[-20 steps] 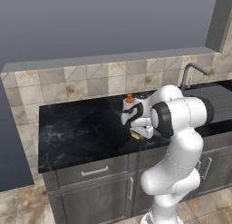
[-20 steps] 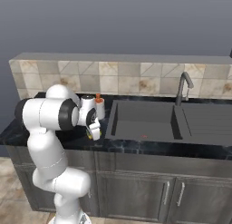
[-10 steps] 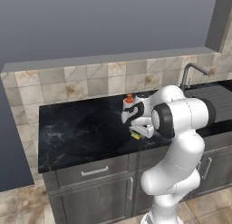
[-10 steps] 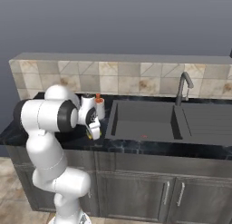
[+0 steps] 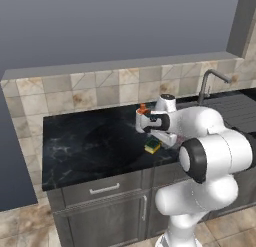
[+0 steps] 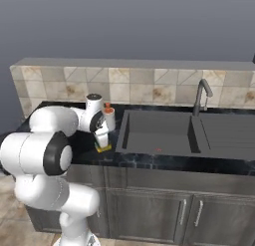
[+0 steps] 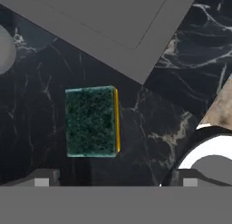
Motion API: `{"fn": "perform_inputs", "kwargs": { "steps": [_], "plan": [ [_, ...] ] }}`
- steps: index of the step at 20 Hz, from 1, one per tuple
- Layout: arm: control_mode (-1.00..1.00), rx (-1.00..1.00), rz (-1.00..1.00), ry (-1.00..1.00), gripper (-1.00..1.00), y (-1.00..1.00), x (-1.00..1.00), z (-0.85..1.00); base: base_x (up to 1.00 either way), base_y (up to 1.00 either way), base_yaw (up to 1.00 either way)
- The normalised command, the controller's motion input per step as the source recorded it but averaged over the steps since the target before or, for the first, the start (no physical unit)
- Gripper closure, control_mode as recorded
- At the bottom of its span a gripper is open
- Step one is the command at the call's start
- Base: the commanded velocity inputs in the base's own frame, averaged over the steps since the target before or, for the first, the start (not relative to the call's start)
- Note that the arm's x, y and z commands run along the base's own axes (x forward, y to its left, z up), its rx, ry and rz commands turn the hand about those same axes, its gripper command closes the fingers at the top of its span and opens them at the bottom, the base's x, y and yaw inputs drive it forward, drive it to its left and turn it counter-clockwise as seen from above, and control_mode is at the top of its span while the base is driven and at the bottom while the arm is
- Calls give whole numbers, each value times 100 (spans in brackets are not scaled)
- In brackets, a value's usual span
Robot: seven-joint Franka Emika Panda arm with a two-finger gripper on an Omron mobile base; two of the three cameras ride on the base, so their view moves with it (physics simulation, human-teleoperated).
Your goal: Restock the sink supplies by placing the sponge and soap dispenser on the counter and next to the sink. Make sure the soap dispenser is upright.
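The sponge (image 7: 90, 121) lies flat on the black counter (image 7: 41, 96), green side up with a yellow edge showing, close to the corner of the sink (image 7: 104, 19). My gripper (image 7: 115, 180) hovers just over it, open, with both fingertips (image 7: 43, 177) standing wide of the sponge and touching nothing. From the base views the sponge (image 5: 152, 147) (image 6: 103, 148) rests under the gripper (image 5: 162, 138) (image 6: 102, 139), near the counter's front edge. The soap dispenser (image 5: 142, 118) (image 6: 108, 119) stands upright right behind the hand, orange pump on top, beside the sink (image 6: 159, 133).
A curved grey faucet (image 6: 200, 95) (image 5: 210, 83) rises behind the basin, before the tiled backsplash (image 5: 95, 93). Black counter (image 5: 85, 141) stretches left of the sponge. Grey cabinet doors and a drawer (image 5: 102, 190) sit below the front edge.
The jaws have spread wide and let go of the sponge, which now lies free on the counter. The arm has clearly shifted, but the dispenser has hardly moved.
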Motion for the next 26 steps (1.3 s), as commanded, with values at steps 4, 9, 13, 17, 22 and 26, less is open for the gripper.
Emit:
{"fn": "perform_inputs", "kwargs": {
  "steps": [4,9,13,17,22,26],
  "plan": [
    [-100,0,-4,-15,-100,-3,-51,86,0,0,0],
    [-100,0,-3,-15,-100,0,-46,87,0,0,0],
    [-100,0,-4,-17,-100,0,-51,86,0,0,0],
    [-100,0,-3,-18,-100,-1,-61,81,0,0,0],
    [-100,0,-2,-18,-100,-2,-68,75,0,0,0],
    [-100,0,0,-18,-100,0,-74,44,0,0,0]
  ]
}}
